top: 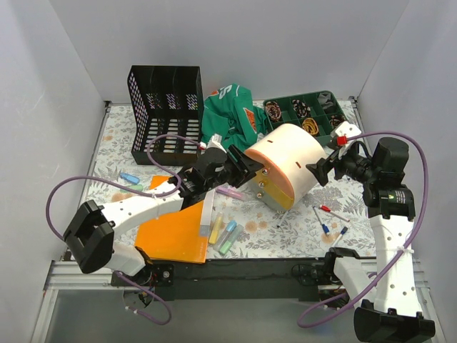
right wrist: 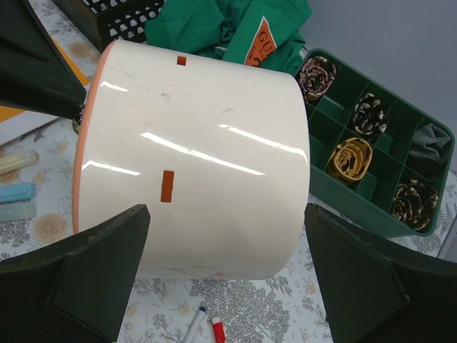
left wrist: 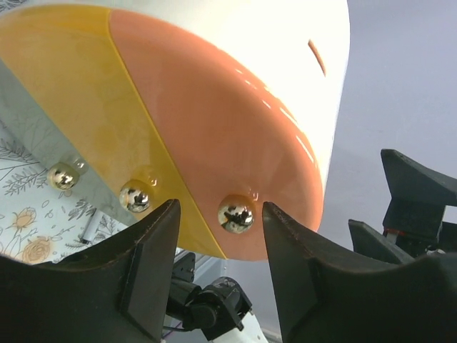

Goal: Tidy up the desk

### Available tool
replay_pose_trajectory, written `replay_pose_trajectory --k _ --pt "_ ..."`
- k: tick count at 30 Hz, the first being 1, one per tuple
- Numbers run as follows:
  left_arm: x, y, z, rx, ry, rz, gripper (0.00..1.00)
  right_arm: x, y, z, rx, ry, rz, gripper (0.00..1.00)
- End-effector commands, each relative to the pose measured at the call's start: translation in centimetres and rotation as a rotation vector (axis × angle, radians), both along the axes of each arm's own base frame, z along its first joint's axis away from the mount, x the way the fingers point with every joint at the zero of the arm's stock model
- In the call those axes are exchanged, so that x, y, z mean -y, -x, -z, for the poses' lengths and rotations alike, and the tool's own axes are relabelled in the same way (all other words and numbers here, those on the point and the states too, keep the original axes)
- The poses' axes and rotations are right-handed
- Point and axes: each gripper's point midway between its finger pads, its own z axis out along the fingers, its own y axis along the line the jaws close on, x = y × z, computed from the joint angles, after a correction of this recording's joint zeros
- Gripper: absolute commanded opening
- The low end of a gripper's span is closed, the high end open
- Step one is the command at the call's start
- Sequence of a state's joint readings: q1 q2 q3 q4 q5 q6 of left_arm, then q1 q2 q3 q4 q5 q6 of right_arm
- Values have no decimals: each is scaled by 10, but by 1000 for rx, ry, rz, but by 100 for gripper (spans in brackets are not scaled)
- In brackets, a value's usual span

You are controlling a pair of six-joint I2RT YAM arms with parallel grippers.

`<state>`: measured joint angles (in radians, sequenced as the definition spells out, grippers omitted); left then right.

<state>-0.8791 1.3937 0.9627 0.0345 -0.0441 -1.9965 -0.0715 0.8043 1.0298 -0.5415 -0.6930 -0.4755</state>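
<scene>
As the worktop (top: 285,234) lies below, your left pincer (top: 255,166), half-open, flanks a brass knob (left wrist: 236,214); your right pincer (right wrist: 226,209) gapes beside the drum (right wrist: 214,136).

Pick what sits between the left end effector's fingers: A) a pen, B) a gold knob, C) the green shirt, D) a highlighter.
B: in the left wrist view, the knob sits within the open left end effector.
</scene>
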Motion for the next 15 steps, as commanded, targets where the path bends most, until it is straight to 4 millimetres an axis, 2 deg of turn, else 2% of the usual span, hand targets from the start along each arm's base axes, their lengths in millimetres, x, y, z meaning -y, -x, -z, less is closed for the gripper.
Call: replay_pose_trajectory --k 1,7,15 --pt "15 -3 -16 21 31 20 48 -1 0 -7 30 -12 -10 98" --pt "20 -2 -16 24 35 35 43 0 0 -7 29 -14 -6 98" --pt "22 5 -33 47 70 57 43 1 -1 -8 34 -14 -2 98"
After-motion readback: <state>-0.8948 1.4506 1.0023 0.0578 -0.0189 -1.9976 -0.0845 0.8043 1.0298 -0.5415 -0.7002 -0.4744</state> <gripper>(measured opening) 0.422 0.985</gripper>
